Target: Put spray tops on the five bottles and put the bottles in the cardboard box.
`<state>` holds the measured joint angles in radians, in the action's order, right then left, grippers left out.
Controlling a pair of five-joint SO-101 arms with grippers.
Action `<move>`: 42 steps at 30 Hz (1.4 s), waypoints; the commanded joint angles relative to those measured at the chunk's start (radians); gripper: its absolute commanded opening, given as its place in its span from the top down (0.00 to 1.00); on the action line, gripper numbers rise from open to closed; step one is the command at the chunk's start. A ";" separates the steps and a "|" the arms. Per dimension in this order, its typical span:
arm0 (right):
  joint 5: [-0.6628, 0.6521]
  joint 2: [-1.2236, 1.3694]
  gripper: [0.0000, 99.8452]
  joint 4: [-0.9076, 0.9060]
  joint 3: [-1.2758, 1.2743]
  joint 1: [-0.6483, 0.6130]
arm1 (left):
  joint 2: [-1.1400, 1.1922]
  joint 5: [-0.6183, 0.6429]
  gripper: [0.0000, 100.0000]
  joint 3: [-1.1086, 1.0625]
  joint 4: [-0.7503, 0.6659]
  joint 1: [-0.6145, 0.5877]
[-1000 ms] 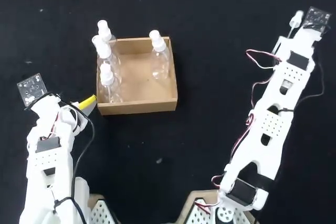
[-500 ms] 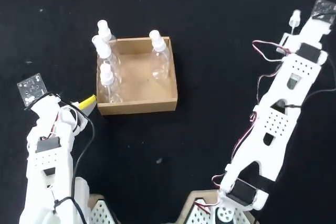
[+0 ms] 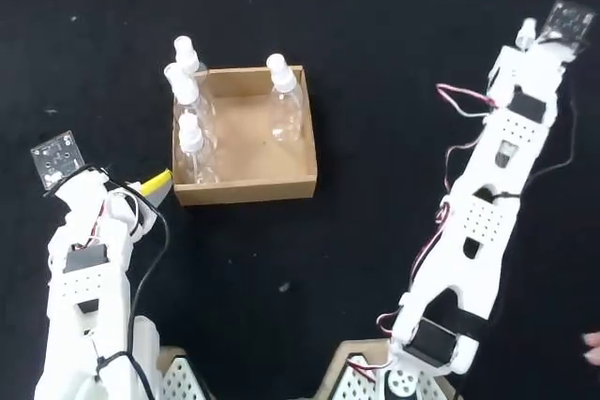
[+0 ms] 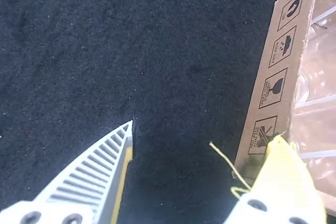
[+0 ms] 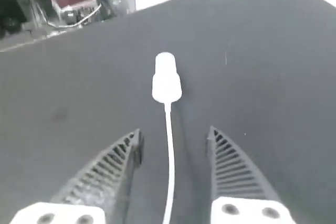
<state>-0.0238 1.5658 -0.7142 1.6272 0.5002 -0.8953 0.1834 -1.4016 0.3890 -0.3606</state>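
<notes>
At the far right corner of the tabletop (image 3: 375,63), the right tool (image 5: 175,131) is partly open and holds nothing. Its wrist view shows a white spray top (image 5: 166,80) lying flat on the black surface. The thin tube runs back through the gap between the two grey fingers (image 5: 105,174), clear of both, and the head lies just beyond their tips. From above, that head pokes out past the end of the arm, close to the far edge.

Over by the left edge, the left tool (image 4: 203,130) is spread and also empty, just beside the near left corner of the cardboard box (image 3: 246,192). Its wrist view puts the yellow finger (image 4: 281,177) right against the box's outer wall, though I cannot tell if it touches.

The high view shows four capped bottles (image 3: 284,105): three bunched along the box's left wall and one in its far right corner. Whether the farthest of the three stands inside the box, I cannot tell.
</notes>
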 commanded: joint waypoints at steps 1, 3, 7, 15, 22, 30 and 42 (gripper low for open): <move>0.008 -0.007 0.77 0.046 0.038 -0.021 | -0.028 0.006 0.71 0.002 -0.011 0.016; 0.008 -0.001 0.75 0.046 0.038 -0.021 | -0.028 0.006 0.71 0.002 -0.011 0.016; 0.008 0.002 0.75 0.041 0.021 -0.021 | -0.028 0.006 0.71 -0.002 -0.012 0.016; 0.008 -0.001 0.75 0.038 -0.067 -0.031 | -0.028 0.006 0.71 -0.005 -0.017 0.018; 0.008 -0.007 0.94 0.041 -0.064 -0.032 | -0.028 0.006 0.71 -0.005 -0.017 0.018; 0.002 -0.021 0.99 -0.152 0.045 -0.046 | -0.028 0.006 0.71 -0.004 -0.017 0.018; 0.005 -0.165 0.99 -0.325 0.044 -0.035 | -0.028 0.006 0.71 -0.004 -0.017 0.018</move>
<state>-0.0253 1.5290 -0.9981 1.6134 0.4726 -0.8968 0.1880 -1.4154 0.3890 -0.3606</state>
